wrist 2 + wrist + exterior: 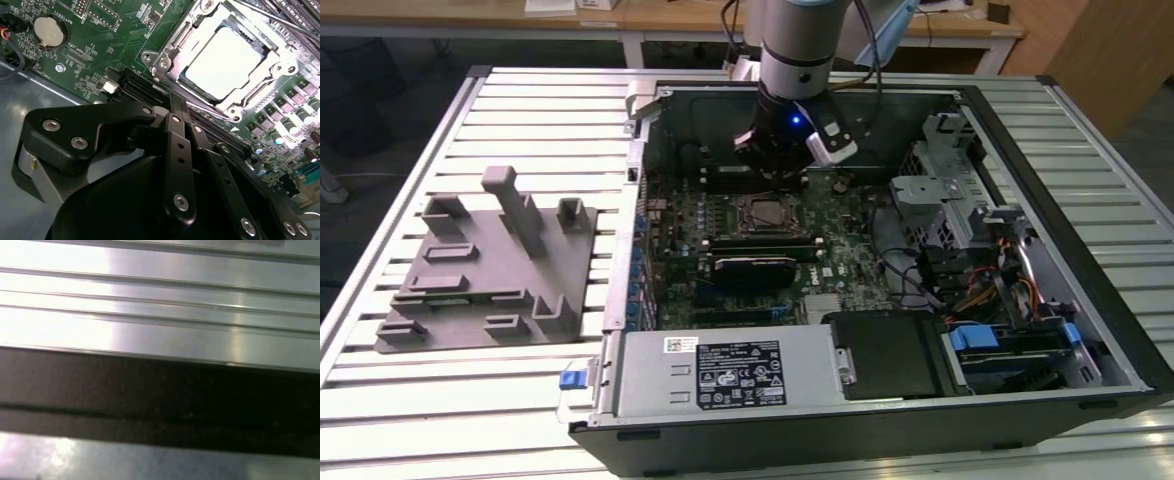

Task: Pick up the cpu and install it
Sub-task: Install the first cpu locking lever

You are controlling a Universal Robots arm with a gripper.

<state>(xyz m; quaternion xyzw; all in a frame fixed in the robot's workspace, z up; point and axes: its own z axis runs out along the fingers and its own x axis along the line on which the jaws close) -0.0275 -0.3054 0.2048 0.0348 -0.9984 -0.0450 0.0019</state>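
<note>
Hovering over the motherboard, claw (172, 107) looks closed and empty, cpu (225, 57) seated in its socket toward frame's upper right.

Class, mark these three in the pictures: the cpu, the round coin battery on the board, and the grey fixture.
cpu (225, 65): second wrist view, middle of its silver top.
coin battery (49, 29): second wrist view, centre of its face.
grey fixture (487, 275): exterior view, its flat base.
</note>
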